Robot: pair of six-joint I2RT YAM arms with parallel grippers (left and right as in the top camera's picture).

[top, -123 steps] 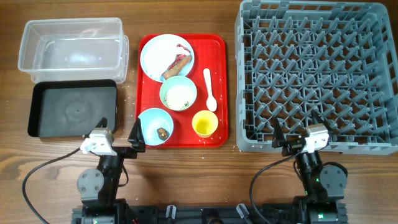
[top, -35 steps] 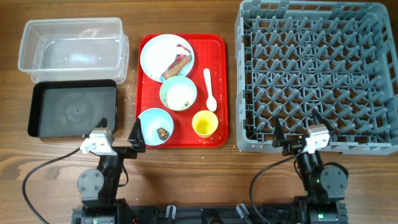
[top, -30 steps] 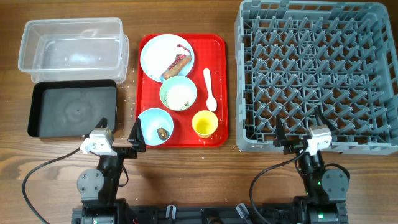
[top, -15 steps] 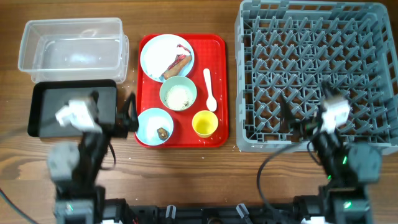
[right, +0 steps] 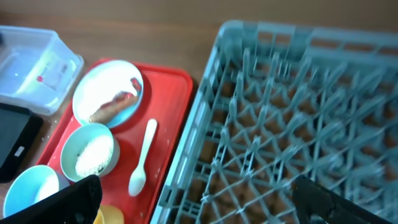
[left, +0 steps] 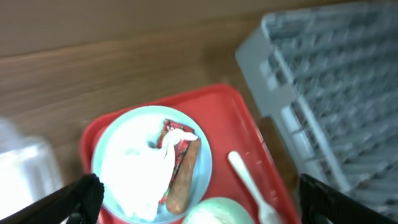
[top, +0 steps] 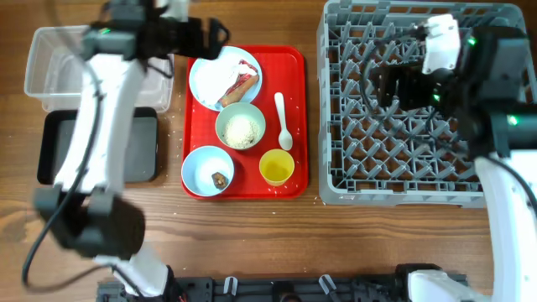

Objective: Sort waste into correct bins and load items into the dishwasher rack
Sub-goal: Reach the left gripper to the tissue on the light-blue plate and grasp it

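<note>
I have the left gripper (left: 200, 182) hanging above the far left corner of the red tray (top: 295, 67), fingers spread wide. The right gripper (right: 196, 180) sits over the far left part of the dishwasher rack (top: 419, 168), its fingers also wide apart and holding nothing.

A narrow strip of bare table (top: 252, 235) runs between the red tray and the rack. A similar strip separates the red tray from the clear tub (top: 50, 63) and the black tray (top: 59, 143), which lie edge to edge. The broadest open wood is along the near side.

On the red tray, the pale blue plate (top: 201, 96) carries the crumpled white paper (left: 146, 171), with the orange-brown food stick (left: 182, 180) lying against its right side. The pale green bowl (top: 240, 107) holds white rice (top: 242, 130). The light blue bowl (top: 197, 168) holds a small brown scrap (top: 219, 178). The white spoon (top: 284, 122) lies beside the green bowl, and the yellow cup (top: 276, 167) stands just past its scoop end.

Overhead, both arms are motion-blurred and I cannot read the jaws there; the wrist cameras settle that. Only the left wrist view shows the paper's red mark up close. Only the overhead shows the scrap.
</note>
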